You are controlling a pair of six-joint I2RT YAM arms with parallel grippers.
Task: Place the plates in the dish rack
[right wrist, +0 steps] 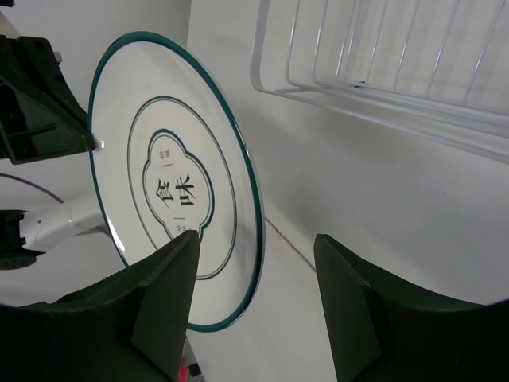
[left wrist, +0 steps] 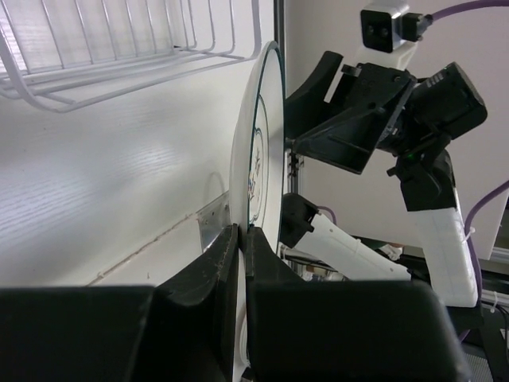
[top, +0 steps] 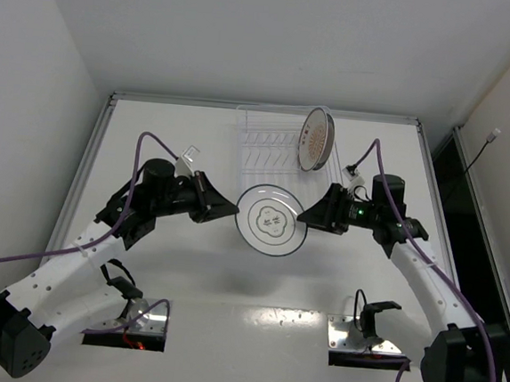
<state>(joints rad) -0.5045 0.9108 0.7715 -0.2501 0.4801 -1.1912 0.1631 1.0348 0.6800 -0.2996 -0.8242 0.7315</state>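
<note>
1. Left gripper: jaws closed tight on the rim of the white plate, which it holds roughly flat, face up, clear of the table.
2. Right gripper: jaws part open and straddling the opposite rim of the same plate. Whether either finger touches the plate cannot be told.
3. The white plate has a dark ring and a dark centre motif, and hangs between the two grippers.
4. Dish rack: just beyond both grippers. It holds two plates, one behind the other, standing tilted on edge at its far right end.
5. From above, the held plate overlaps the rack's near edge, so that edge is hidden.
6. Both wrist views cut the rack off, showing only a corner of its wire.
7. The front racked plate's pattern is too small to read.
8. The left wrist view sees the held plate nearly edge-on, so its face is hard to make out.
</note>
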